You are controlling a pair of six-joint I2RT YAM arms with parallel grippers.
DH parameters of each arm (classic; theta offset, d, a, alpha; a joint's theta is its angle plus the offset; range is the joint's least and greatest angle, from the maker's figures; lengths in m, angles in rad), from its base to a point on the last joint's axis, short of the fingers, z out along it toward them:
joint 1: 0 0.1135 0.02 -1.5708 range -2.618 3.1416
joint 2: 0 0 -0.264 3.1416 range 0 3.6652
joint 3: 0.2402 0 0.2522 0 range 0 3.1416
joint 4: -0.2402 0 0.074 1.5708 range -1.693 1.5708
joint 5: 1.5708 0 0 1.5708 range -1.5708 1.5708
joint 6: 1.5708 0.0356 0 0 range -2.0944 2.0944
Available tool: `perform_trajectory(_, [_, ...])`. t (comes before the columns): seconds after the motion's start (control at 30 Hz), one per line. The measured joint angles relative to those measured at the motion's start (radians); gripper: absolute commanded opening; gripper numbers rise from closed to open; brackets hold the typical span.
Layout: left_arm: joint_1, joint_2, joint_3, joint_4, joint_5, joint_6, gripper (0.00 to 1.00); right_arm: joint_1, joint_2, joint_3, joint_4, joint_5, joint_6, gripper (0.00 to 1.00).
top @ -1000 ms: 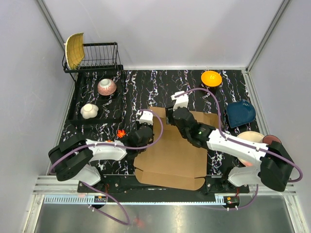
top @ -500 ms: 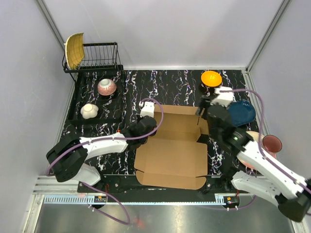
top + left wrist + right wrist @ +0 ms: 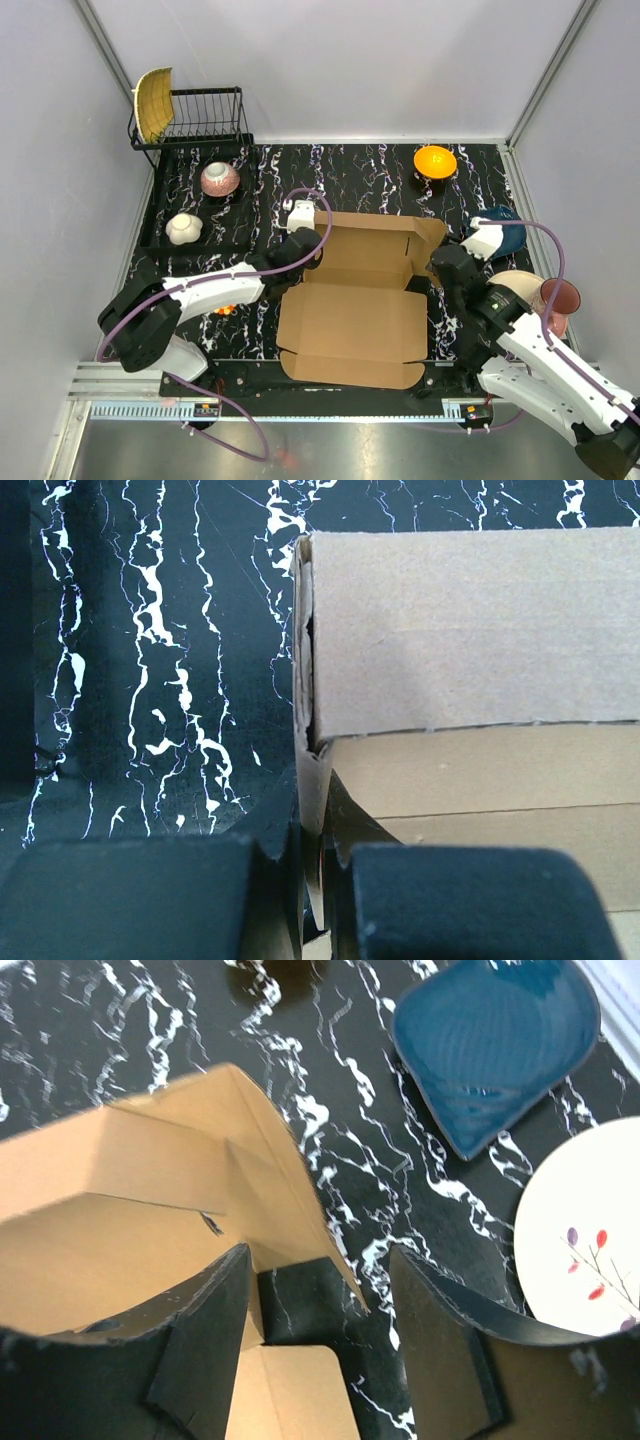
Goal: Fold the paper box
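The tabletop (image 3: 370, 175) carries the paper box (image 3: 350, 320) in its middle, reaching to the near edge. The base panel lies flat and open while the far section stands raised toward the far edge. I judge the fold to be at an early step: the back wall and its side flaps are being set up, and the near flaps are not yet touched. The left gripper (image 3: 312, 870) is at the box's far left corner, closed almost fully on the thin upright cardboard edge there. The right gripper (image 3: 320, 1330) sits at the far right corner, spread wide and holding nothing, with the slanting corner flap (image 3: 270, 1160) just ahead of it. The next move likely calls for the right gripper to turn that flap inward while the left holds the wall upright.
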Motion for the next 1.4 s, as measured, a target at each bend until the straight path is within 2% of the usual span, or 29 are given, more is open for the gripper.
perform_trajectory(0.23, [0.000, -0.002, 0.000, -0.001, 0.001, -0.003, 0.00, -0.012, 0.017, -0.063, -0.031, -0.013, 0.087, 0.57])
perform_trajectory(0.53, [0.000, -0.004, 0.000, -0.005, 0.001, -0.003, 0.00, -0.071, 0.140, -0.121, 0.081, -0.044, 0.104, 0.54])
perform_trajectory(0.63, [0.000, -0.004, 0.000, -0.006, 0.001, -0.003, 0.00, -0.113, 0.167, -0.126, 0.127, -0.065, 0.095, 0.41])
perform_trajectory(0.67, [0.000, -0.004, 0.000, -0.006, 0.001, -0.003, 0.00, -0.122, 0.171, -0.127, 0.140, -0.073, 0.090, 0.34])
perform_trajectory(0.8, [0.001, -0.003, 0.013, -0.028, 0.002, 0.001, 0.00, -0.151, 0.177, -0.128, 0.206, -0.110, 0.066, 0.23])
perform_trajectory(1.1, [0.033, 0.053, 0.108, -0.121, 0.026, 0.026, 0.00, -0.166, 0.189, -0.140, 0.282, -0.154, 0.026, 0.21])
perform_trajectory(1.2, [0.052, 0.085, 0.149, -0.141, 0.043, 0.048, 0.00, -0.174, 0.193, -0.140, 0.296, -0.158, 0.013, 0.13])
perform_trajectory(1.3, [0.078, 0.109, 0.183, -0.158, 0.071, 0.068, 0.00, -0.181, 0.202, -0.141, 0.307, -0.174, -0.004, 0.01])
perform_trajectory(1.4, [0.108, 0.126, 0.208, -0.167, 0.097, 0.088, 0.00, -0.183, 0.203, -0.142, 0.319, -0.203, -0.020, 0.00])
